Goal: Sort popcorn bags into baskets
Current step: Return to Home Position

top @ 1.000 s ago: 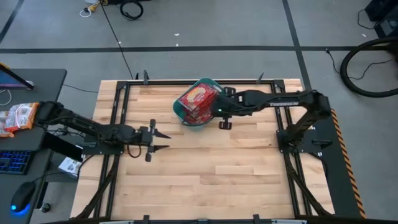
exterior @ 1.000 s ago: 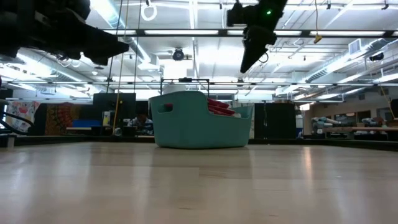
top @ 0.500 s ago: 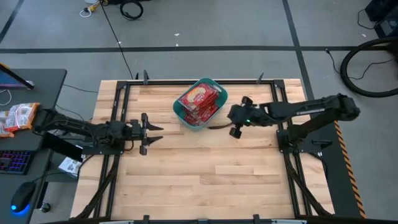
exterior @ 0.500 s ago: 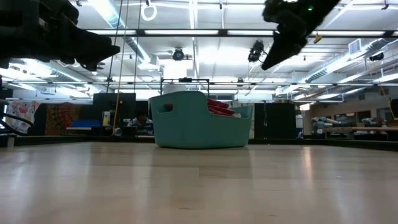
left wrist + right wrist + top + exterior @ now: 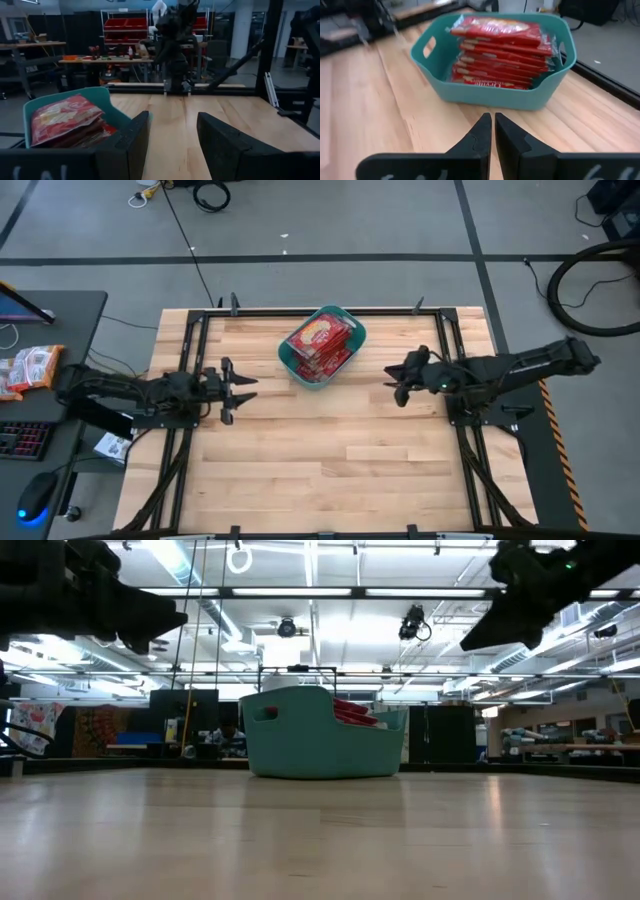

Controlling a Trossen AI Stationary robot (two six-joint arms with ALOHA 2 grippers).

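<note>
Right wrist view shows popcorn bags (image 5: 500, 50) stacked inside the basket (image 5: 485, 95); the closed right gripper (image 5: 395, 383) has withdrawn from it, and the left gripper (image 5: 243, 388) is open.

Four cameras on one pale wooden plank surface (image 5: 320, 440).
One hangs overhead, looking straight down on the whole top; one sits at board level, looking flat across into the room; one rides each wrist, looking forward past its own dark jaws. All four catch the teal plastic rounded tub (image 5: 320, 745) of flat red packets (image 5: 500, 50), the right wrist camera from nearest.
</note>
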